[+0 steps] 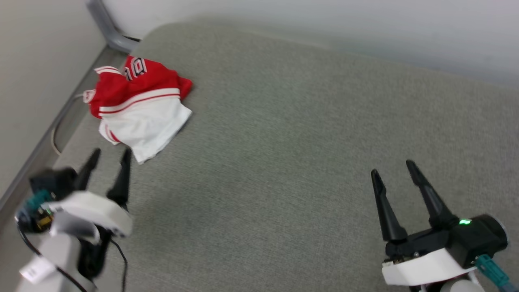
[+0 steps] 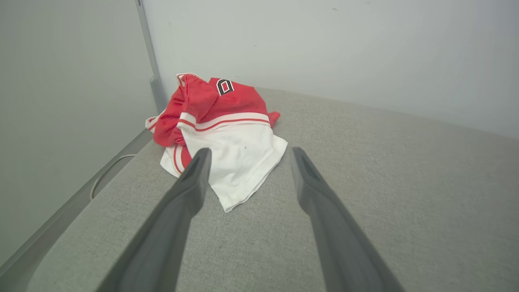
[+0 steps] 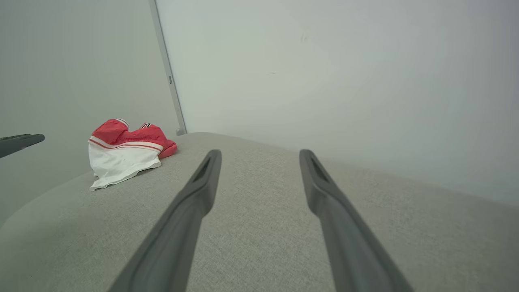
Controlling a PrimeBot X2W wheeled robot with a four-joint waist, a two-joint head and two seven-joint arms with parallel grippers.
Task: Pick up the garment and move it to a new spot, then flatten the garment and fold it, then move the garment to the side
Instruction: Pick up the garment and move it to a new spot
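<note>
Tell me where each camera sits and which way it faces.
Head: above, looking down at the grey fabric surface and crumpled jersey; left fingers and right fingers show.
Left wrist: behind the left fingers, facing the jersey close ahead.
Right wrist: behind the right fingers, facing the wall; jersey far left.
Shared: all three see the jersey.

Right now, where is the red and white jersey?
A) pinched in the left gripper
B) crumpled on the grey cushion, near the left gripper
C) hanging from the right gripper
B: the jersey lies bunched on the grey cushion, just ahead of the open left gripper, untouched.
</note>
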